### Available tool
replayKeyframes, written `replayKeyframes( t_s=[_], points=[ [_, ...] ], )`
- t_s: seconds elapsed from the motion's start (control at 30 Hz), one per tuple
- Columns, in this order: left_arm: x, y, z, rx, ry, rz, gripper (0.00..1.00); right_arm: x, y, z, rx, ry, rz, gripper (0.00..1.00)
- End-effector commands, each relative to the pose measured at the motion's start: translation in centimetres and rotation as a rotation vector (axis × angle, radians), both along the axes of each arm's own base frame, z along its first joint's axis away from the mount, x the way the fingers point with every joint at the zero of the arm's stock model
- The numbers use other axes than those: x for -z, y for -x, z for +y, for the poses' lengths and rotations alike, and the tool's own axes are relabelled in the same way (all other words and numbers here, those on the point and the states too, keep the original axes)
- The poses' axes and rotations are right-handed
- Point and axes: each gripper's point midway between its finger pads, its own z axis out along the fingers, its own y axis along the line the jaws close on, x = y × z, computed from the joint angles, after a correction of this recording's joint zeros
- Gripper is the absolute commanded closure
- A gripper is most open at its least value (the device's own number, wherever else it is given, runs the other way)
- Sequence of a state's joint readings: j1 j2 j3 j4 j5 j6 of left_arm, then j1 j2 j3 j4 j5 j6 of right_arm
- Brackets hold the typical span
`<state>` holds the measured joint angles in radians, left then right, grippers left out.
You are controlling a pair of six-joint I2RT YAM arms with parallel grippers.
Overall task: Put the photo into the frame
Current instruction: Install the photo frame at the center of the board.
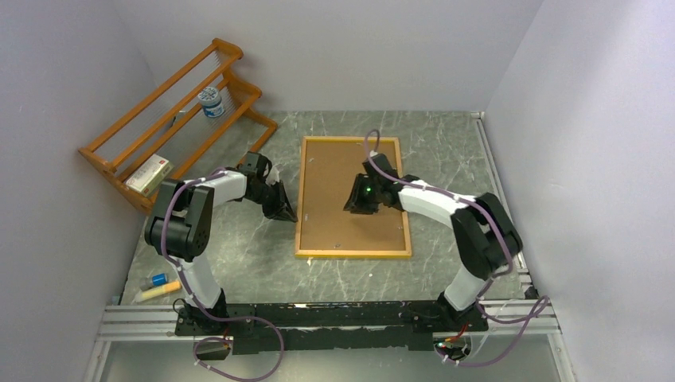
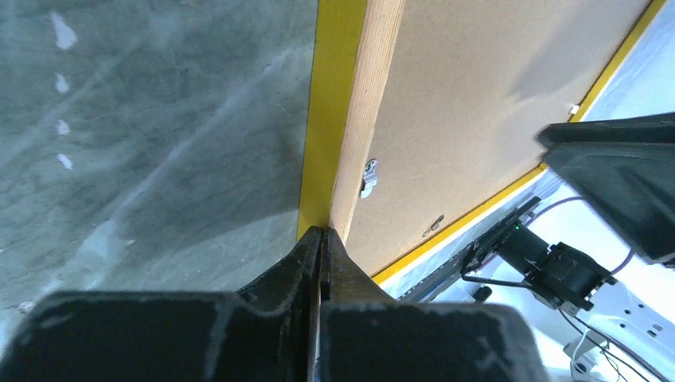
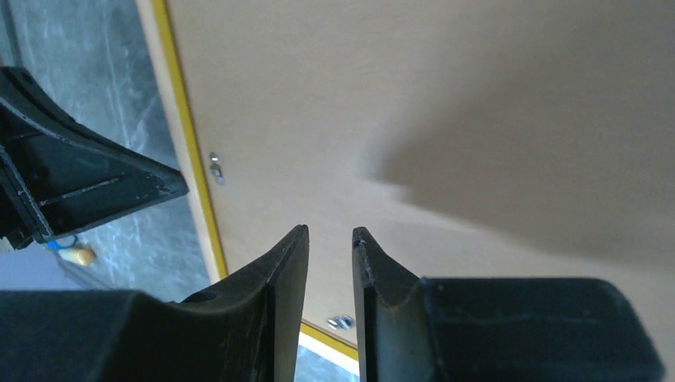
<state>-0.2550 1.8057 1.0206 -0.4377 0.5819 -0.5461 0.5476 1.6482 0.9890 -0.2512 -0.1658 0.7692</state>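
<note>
The frame [image 1: 353, 254] lies face down in the middle of the table, its narrow yellow border round a brown hardboard panel [image 1: 350, 159]. The photo is hidden or out of view. My left gripper [image 1: 282, 213] is shut, its tips against the frame's left rail; the left wrist view shows the tips [image 2: 321, 231] meeting the yellow edge [image 2: 330, 95] beside the panel [image 2: 477, 95]. My right gripper [image 1: 356, 205] hovers over the panel's middle, jaws a little apart and empty [image 3: 330, 231], with the panel [image 3: 438, 95] and the border [image 3: 179, 127] below.
An orange-brown slatted rack [image 1: 171, 111] stands at the back left with a small jar [image 1: 211, 102] and a box [image 1: 149, 173] on it. Small items [image 1: 159, 285] lie near the front left. Metal clips [image 2: 368, 177] sit on the frame's back. Walls close both sides.
</note>
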Motion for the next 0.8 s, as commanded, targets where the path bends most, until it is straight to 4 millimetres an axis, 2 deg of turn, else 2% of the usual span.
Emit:
replayKeyframes(
  t_s=[0.0, 0.23, 0.33, 0.4, 0.57, 0.77],
  points=[
    [0.0, 1.3, -0.9, 0.016, 0.051, 0.03, 0.96, -2.0, -1.3, 6.4, -0.061, -0.171, -0.037, 0.7],
    [0.8, 1.9, -0.9, 0.021, 0.033, 0.05, 0.97, 0.5, -0.5, 9.9, -0.109, -0.198, 0.03, 0.73],
    [0.8, 1.9, -0.9, 0.026, 0.034, 0.05, 0.93, 1.4, -0.2, 11.3, -0.134, -0.23, 0.057, 0.74],
    [0.9, 2.0, -1.0, 0.03, 0.035, 0.055, 0.86, 1.6, -0.1, 12.2, -0.152, -0.247, 0.063, 0.75],
    [1.1, 2.1, -1.1, 0.038, 0.027, 0.06, 0.82, 2.3, 0.1, 13.0, -0.171, -0.263, 0.08, 0.75],
    [1.4, 2.2, -1.2, 0.046, 0.018, 0.068, 0.88, 2.5, 0.6, 14.0, -0.203, -0.296, 0.102, 0.75]
  ],
)
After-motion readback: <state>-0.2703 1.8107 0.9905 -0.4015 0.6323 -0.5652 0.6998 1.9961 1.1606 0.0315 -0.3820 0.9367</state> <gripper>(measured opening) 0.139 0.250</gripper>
